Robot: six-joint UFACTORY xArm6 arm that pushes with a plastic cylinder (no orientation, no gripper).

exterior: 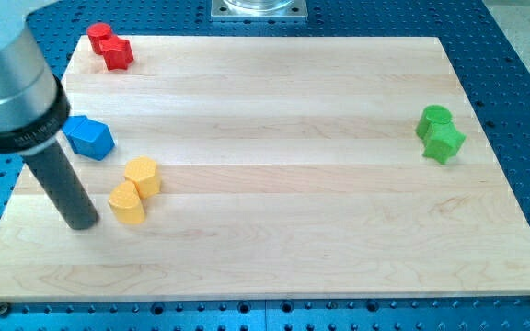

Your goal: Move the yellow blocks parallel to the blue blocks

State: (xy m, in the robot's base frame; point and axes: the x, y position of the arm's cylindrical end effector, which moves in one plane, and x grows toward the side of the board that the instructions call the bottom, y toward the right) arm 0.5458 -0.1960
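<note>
Camera view: yellow blocks [134, 190] lie just right of my tip [83, 223], no pincer visible.

My tip [83, 223] sits just left of the yellow blocks [134, 190].

The grey arm housing [7, 87] is cut off by the view's top and left edges and hides the left part of the blue block [91, 138], so it cannot be told whether a second blue block lies behind it. The metal mount [259, 9] at the view's top is cropped to its lower edge. The blue perforated base [523, 55] runs out of view except at the upper right, where its edge shows.
</note>
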